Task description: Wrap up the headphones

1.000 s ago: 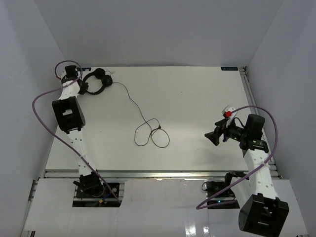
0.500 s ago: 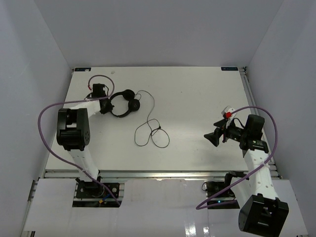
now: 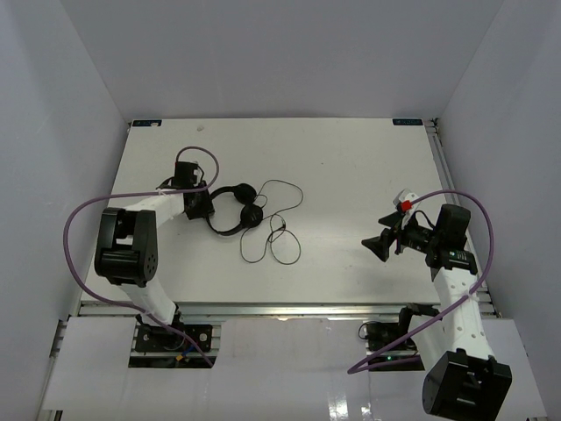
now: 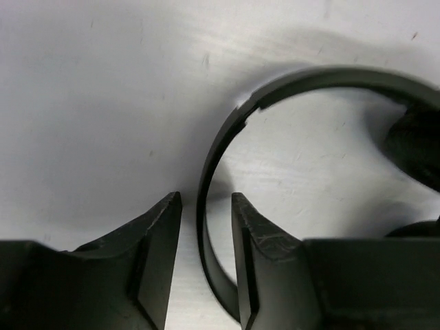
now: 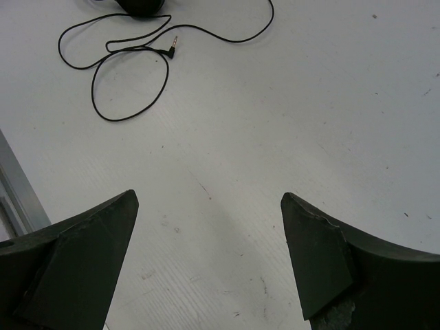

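The black headphones lie left of the table's middle, with both earcups to the right and the headband curving left. Their thin black cable lies in loose loops to the right. My left gripper is at the headband. In the left wrist view the gripper is open a little and its fingers straddle the headband, which is closer to the left fingertip; an earcup shows at the right. My right gripper is wide open and empty over bare table. The right wrist view shows the cable and its plug ahead.
Thick purple robot cables loop beside the left arm and beside the right arm. A small red and white part sits by the right wrist. The table's metal front rail is close to the right arm's base. White walls enclose three sides.
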You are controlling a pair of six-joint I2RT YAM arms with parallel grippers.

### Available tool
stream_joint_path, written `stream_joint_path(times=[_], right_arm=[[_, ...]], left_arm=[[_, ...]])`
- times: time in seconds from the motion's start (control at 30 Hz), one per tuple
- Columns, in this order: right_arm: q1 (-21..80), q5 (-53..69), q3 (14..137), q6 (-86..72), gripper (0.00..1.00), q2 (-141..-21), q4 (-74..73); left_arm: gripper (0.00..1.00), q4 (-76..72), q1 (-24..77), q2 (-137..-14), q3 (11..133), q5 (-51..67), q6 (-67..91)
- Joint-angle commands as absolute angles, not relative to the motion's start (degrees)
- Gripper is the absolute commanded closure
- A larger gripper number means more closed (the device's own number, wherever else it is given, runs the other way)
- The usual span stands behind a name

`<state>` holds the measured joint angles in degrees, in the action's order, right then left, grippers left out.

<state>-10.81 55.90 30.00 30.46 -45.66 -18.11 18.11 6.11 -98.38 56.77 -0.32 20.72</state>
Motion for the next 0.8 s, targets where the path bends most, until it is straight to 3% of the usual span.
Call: stream_joint_path(times=[0.0,0.07,0.13,0.2,0.47,0.77], right_arm=[[-10.87,57.07,31.67,31.09,0.09,-44.76,-18.28],[-10.9,56.88,31.64,31.19,0.09,-44.66,-18.2],[-10.9,56.78,31.72,31.2,0.09,-44.65,-18.28],[-10.81,56.69,31.71,31.27,0.09,-44.71,-18.28],[-10.81,57.3,31.9,31.2,0.09,-45.0,-18.11],[-10.81,57.57,31.9,31.03,0.09,-44.75,-18.19]], left_arm=[[0.49,19.63,5.71,-105.55,63.27,2.67,14.76],[0.49,19.93,5.71,-108.02,65.42,4.02,13.62],[0.57,20.28,5.71,-109.18,66.31,5.28,12.96],[0.59,20.68,5.71,-109.16,65.74,6.0,12.26],[0.48,23.36,5.71,-101.28,58.65,3.28,11.51],[0.5,25.34,5.89,-99.35,57.36,1.47,10.47]])
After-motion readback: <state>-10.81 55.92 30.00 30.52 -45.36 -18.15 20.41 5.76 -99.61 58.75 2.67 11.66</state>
